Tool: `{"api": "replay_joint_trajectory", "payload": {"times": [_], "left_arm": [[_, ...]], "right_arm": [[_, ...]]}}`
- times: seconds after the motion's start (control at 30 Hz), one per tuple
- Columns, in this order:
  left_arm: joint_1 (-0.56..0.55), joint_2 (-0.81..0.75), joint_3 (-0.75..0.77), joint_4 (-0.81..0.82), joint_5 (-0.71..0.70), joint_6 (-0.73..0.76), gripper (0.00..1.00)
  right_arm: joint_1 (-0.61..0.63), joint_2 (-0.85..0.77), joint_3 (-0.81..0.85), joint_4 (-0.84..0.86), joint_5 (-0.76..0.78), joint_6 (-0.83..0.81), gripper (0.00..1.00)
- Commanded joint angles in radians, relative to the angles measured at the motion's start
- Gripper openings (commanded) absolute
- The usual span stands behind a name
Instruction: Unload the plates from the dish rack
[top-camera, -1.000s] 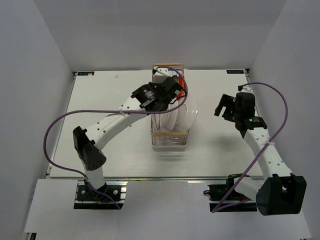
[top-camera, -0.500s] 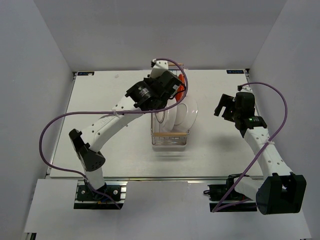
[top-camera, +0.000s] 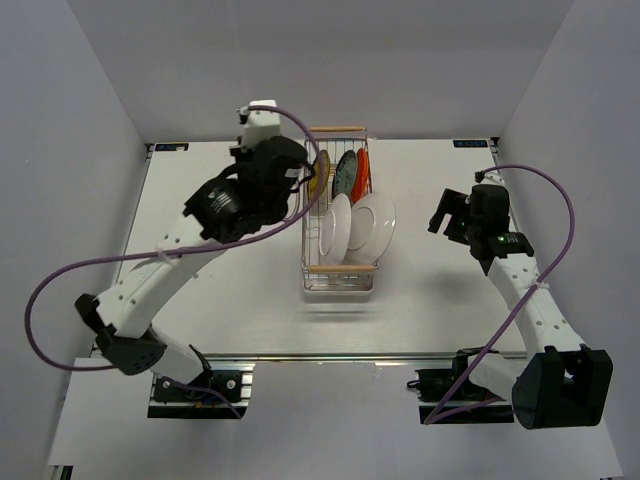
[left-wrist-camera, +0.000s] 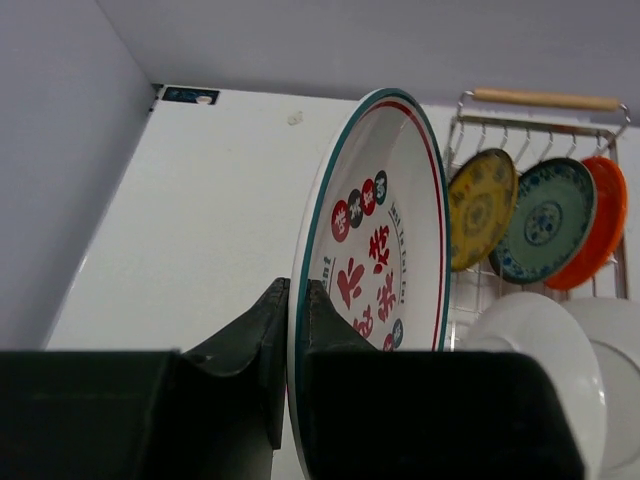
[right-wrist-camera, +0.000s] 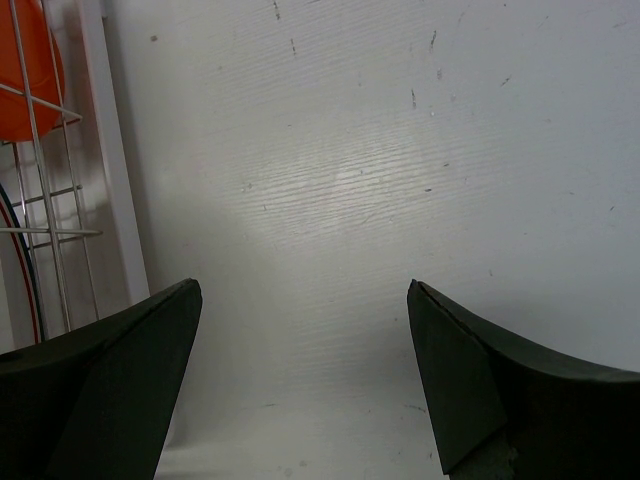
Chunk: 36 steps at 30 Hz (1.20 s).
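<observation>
My left gripper (left-wrist-camera: 292, 300) is shut on the rim of a white plate with red marks (left-wrist-camera: 385, 240) and holds it upright, in the air, left of the dish rack (top-camera: 340, 272). In the top view the gripper (top-camera: 298, 188) hides most of that plate. In the rack stand a yellow plate (left-wrist-camera: 481, 208), a teal plate (left-wrist-camera: 548, 218), an orange-red plate (left-wrist-camera: 600, 225) and two plain white plates (top-camera: 335, 228) (top-camera: 372, 225). My right gripper (top-camera: 445, 215) is open and empty over the bare table to the right of the rack.
The rack's tan handle bars (top-camera: 337, 129) (top-camera: 342, 267) sit at its far and near ends. The right wrist view shows the rack's wire side (right-wrist-camera: 40, 200) and the orange-red plate (right-wrist-camera: 25, 70) at far left. White walls close in the table (top-camera: 200, 300).
My left arm has lifted the red-marked plate up out of the rack and carried it left. The right arm has not moved.
</observation>
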<state>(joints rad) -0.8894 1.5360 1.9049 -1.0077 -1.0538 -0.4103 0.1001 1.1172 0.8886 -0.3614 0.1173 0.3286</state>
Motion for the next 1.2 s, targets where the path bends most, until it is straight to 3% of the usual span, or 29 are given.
{"api": "replay_joint_trajectory", "payload": {"times": [0.0,0.03,0.2,0.33,0.53,0.67,0.9,1.07,1.17], "left_arm": [[0.064,-0.126,-0.11,0.248,-0.048,0.1,0.0],[0.084,-0.158,-0.177,0.323,-0.013,0.106,0.0],[0.23,-0.136,-0.27,0.348,0.116,0.022,0.0],[0.43,-0.125,-0.377,0.426,0.259,-0.065,0.0],[0.604,-0.129,-0.641,0.596,0.431,-0.172,0.0],[0.67,-0.186,-0.847,0.762,0.587,-0.226,0.0],[0.731,-0.206,-1.032,0.897,0.712,-0.304,0.0],[0.764,-0.183,-1.072,0.903,0.747,-0.324,0.0],[0.773,-0.175,-1.083,0.885,0.756,-0.331,0.07]], "right_arm": [[-0.002,-0.005,0.046,0.001,0.002,-0.01,0.89],[0.0,-0.005,0.046,-0.002,0.001,-0.01,0.89],[0.001,-0.003,0.044,0.002,0.001,-0.005,0.89],[0.0,0.001,0.044,-0.002,0.018,-0.007,0.89],[0.0,0.004,0.041,-0.002,0.01,-0.01,0.89],[-0.002,0.012,0.047,-0.01,0.001,-0.014,0.89],[0.0,0.018,0.046,-0.005,-0.011,-0.01,0.89],[0.0,0.02,0.044,-0.005,-0.008,-0.002,0.89],[0.0,0.021,0.042,-0.004,-0.011,0.0,0.89]]}}
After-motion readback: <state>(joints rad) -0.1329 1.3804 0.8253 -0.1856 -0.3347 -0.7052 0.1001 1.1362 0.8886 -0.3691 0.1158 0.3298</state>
